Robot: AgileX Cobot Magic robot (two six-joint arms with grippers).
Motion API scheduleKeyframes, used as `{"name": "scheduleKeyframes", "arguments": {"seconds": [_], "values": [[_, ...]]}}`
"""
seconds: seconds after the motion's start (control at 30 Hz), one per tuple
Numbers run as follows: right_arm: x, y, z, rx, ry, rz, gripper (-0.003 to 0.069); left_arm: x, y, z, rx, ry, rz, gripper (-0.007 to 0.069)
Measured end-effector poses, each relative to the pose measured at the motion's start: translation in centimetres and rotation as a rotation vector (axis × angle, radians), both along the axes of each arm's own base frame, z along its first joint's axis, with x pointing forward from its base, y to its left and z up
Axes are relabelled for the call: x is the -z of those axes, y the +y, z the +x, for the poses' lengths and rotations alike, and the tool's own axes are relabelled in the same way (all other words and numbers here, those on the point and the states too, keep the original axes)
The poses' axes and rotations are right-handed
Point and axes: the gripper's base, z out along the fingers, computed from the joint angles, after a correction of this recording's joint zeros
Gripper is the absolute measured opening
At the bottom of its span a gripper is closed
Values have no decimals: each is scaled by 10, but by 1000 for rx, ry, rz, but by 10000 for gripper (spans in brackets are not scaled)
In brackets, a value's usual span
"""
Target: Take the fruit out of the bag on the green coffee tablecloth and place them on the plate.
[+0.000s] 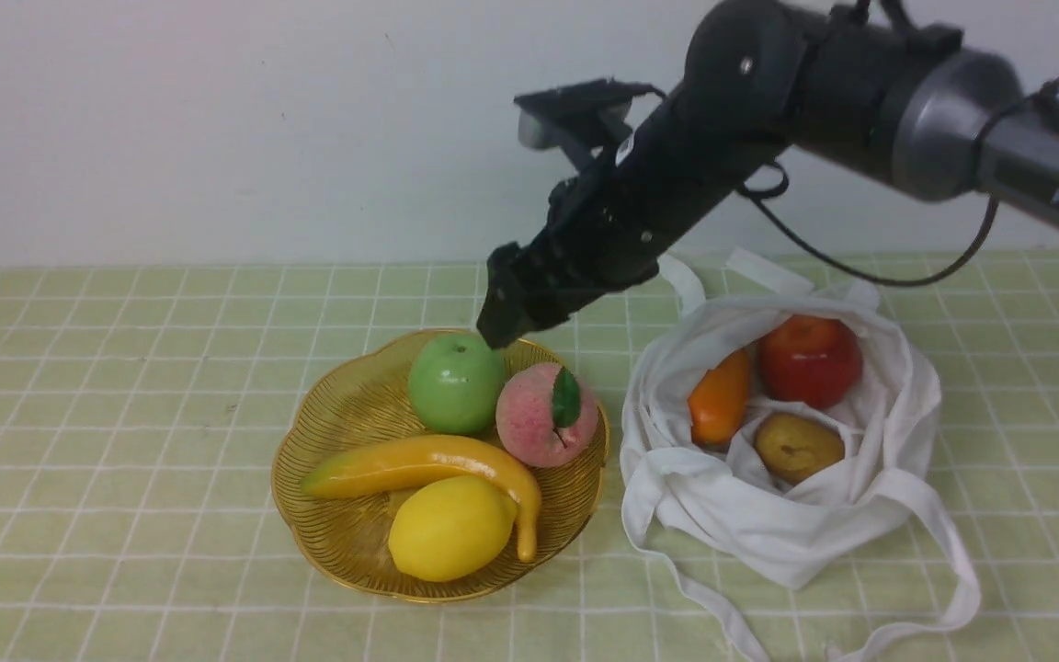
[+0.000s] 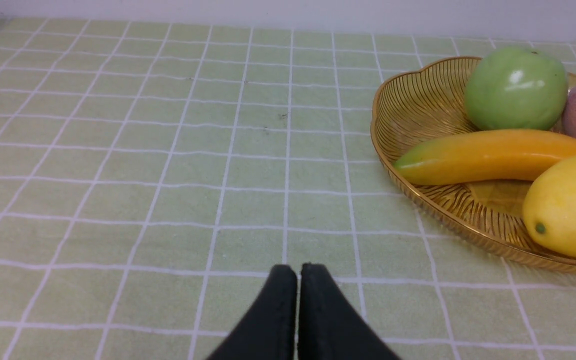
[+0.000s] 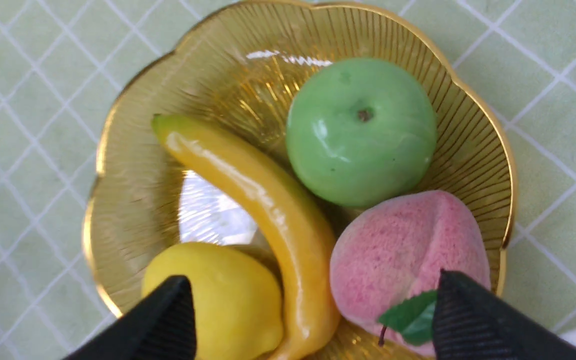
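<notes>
Green coffee tablecloth (image 1: pixel 125 414) covers the bench, with a white wall behind it. The amber ribbed plate (image 1: pixel 332 418) sits left of centre and the white cloth bag (image 1: pixel 768 524) lies just beside it on the right, mouth open, with its strap handles trailing onto the cloth. On the plate there is a green apple (image 1: pixel 456 383) at the back, a pink peach (image 1: pixel 543 418) with a green leaf touching it on the right, a yellow banana (image 1: pixel 419 464) lying across the middle, and a lemon (image 1: pixel 449 529) at the front, against the banana. In the bag there is a red apple (image 1: pixel 811 360) at the back, an orange elongated piece (image 1: pixel 721 397) to its left, and a brown oval fruit (image 1: pixel 798 447) in front of them. The right arm reaches in from the upper right. The right fingers (image 1: pixel 500 324) hover over the plate's back edge, just above the green apple. The right wrist view shows them spread wide apart with nothing between them, and the peach and lemon lie below them on the plate. The left fingers (image 2: pixel 278 310) are pressed together and empty, low over bare cloth, well to the left of the plate.
</notes>
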Motion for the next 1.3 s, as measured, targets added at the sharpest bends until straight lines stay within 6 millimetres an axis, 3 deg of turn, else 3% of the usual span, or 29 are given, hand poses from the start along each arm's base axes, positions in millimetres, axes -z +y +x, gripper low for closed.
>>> {"name": "scheduleKeyframes", "arguments": {"seconds": [0.07,0.13,0.2,0.3,0.53,0.7,0.77,0.8,0.87,0.9,0.97,1.1,1.17,1.3], "values": [[-24,-5,1,6,-28,18,449,0,0,0,0,0,0,-8],[-48,-15,1,51,-74,38,318,0,0,0,0,0,0,-8],[-61,-25,-3,91,-92,26,187,0,0,0,0,0,0,-8],[-76,-39,-11,141,-126,-15,46,0,0,0,0,0,0,-8],[-103,-68,-57,173,-164,-52,-13,0,0,0,0,0,0,-8],[-112,-98,-116,174,-160,-56,-14,0,0,0,0,0,0,-8],[-111,-113,-146,184,-185,-43,-14,0,0,0,0,0,0,-8],[-111,-115,-148,185,-189,-40,-14,0,0,0,0,0,0,-8],[-108,-129,-176,202,-238,-8,-14,0,0,0,0,0,0,-8],[-107,-132,-180,208,-253,3,-14,0,0,0,0,0,0,-8],[-96,-148,-210,230,-314,44,-14,0,0,0,0,0,0,-8],[-59,-172,-253,288,-454,137,-14,0,0,0,0,0,0,-8],[-45,-179,-263,315,-520,181,-14,0,0,0,0,0,0,-8],[7,-196,-283,393,-693,288,-14,0,0,0,0,0,0,-8]]}}
